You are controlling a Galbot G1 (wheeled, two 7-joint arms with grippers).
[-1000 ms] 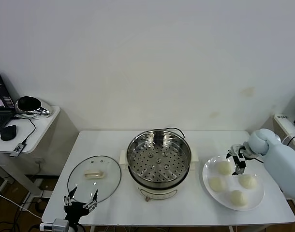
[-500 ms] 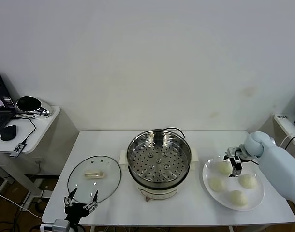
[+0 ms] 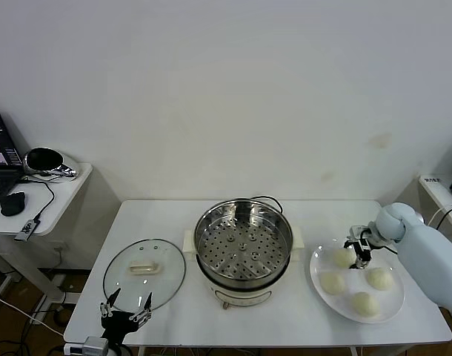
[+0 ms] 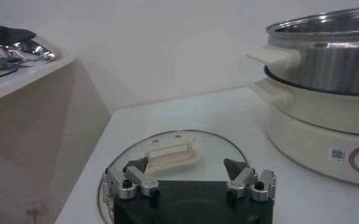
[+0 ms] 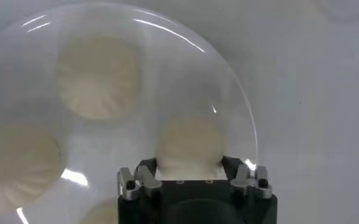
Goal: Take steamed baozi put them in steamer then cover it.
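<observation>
Several cream-white steamed baozi lie on a white plate at the table's right. My right gripper is down over the back-left baozi, its fingers pressed against both sides of that bun, which rests on the plate. Two more baozi show farther off in the right wrist view. The steamer stands open mid-table with its perforated tray bare. The glass cover lies flat to the steamer's left, its handle up. My left gripper hangs open just short of the cover's near rim.
A side table with a laptop, a mouse and cables stands at the far left. The steamer's side handle juts toward the cover. The plate's rim lies close to the table's right front edge.
My right gripper has lowered slightly onto the back-left baozi and its fingers have closed in against it. The left arm has stayed still.
</observation>
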